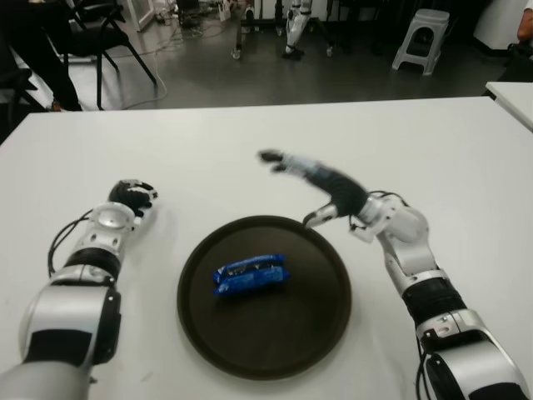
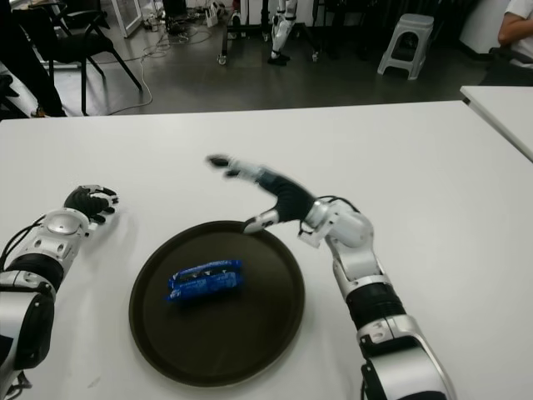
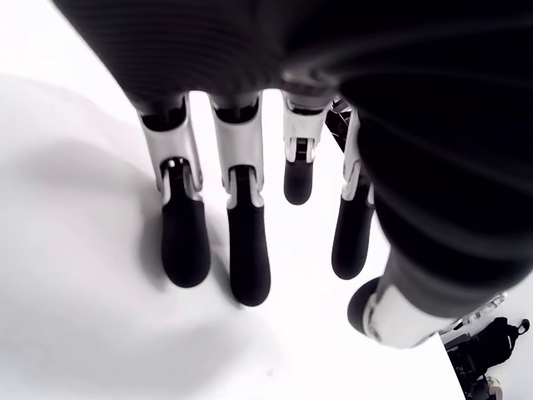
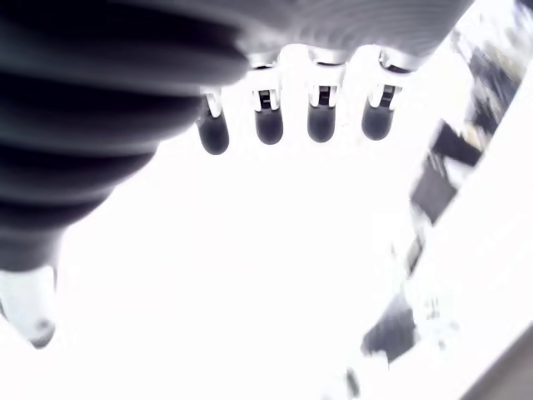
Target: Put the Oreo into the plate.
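The Oreo [image 1: 250, 274], a blue packet, is lying flat inside the round dark plate [image 1: 321, 312], slightly toward the plate's left half and clear of the rim. The plate is sitting on the white table [image 1: 433, 150], directly in front of the robot. The right hand [image 1: 321, 185] is hovering above the far right edge of the plate with its fingers [image 4: 323, 119] stretched out straight and spread, grasping nothing; the fingertips are pointing mostly leftward across the table. The left hand [image 1: 131, 197] is showing to the left of the plate, well apart from it, with its fingers [image 3: 248, 254] extended and relaxed over the table surface, also gripping nothing.
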Controlling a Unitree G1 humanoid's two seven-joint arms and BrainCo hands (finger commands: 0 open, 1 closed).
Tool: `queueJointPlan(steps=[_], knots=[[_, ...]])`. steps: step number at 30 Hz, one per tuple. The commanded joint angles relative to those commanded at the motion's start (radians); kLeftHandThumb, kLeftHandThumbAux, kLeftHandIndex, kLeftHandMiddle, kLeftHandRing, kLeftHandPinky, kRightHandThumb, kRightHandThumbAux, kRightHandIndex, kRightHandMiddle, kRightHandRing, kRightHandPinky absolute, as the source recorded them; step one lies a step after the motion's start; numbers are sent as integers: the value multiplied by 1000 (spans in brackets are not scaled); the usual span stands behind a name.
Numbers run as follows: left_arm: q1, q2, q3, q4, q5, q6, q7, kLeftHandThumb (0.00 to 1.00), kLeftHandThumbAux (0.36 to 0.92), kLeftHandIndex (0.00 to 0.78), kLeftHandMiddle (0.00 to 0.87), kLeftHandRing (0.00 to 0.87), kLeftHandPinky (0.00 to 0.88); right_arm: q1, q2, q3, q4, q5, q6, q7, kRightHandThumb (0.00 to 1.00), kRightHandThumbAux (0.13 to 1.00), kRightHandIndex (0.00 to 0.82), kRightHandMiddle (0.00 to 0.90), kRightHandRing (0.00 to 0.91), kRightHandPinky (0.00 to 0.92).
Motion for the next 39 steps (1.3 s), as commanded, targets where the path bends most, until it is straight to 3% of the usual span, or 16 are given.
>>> queueJointPlan(steps=[9, 13, 19, 23, 26, 29, 35, 39], knots=[[3, 1, 11, 3, -10, -6, -3, 673, 730, 397, 122, 159, 163, -22, -4, -20, 24, -122, -91, -163, 0, 665, 2, 0, 0, 0], [4, 1, 7, 3, -5, -7, 0, 672, 730, 397, 118, 152, 146, -76, -11, -26, 165, -161, -121, -225, 0, 692, 3, 0, 0, 0], [2, 0, 6, 2, -6, -6, -5, 672, 730, 397, 115, 150, 161, -111, 3, -55, 219, -101, -79, -236, 0, 710, 0, 0, 0, 0], [1, -1, 3, 2, -4, -3, -4, 672, 731, 397, 115, 152, 163, -154, -5, -86, 269, -81, -62, -253, 0, 720, 0, 0, 0, 0], [1, 0, 3, 2, -5, -3, -5, 672, 731, 397, 116, 154, 165, -193, -18, -105, 321, -88, -58, -281, 0, 720, 0, 0, 0, 0], [0, 1, 0, 2, -1, 2, -6, 671, 731, 397, 114, 152, 160, -241, -31, -130, 428, -134, -69, -409, 0, 720, 3, 0, 0, 0], [-2, 2, -10, 1, 8, 3, 0, 669, 731, 396, 119, 147, 148, -266, -71, -167, 542, -128, -58, -475, 0, 716, 1, 0, 0, 0], [-2, 2, -8, 1, 7, 6, 0, 670, 731, 397, 120, 143, 144, -300, -93, -180, 599, -135, 3, -518, 0, 705, 0, 0, 0, 0]])
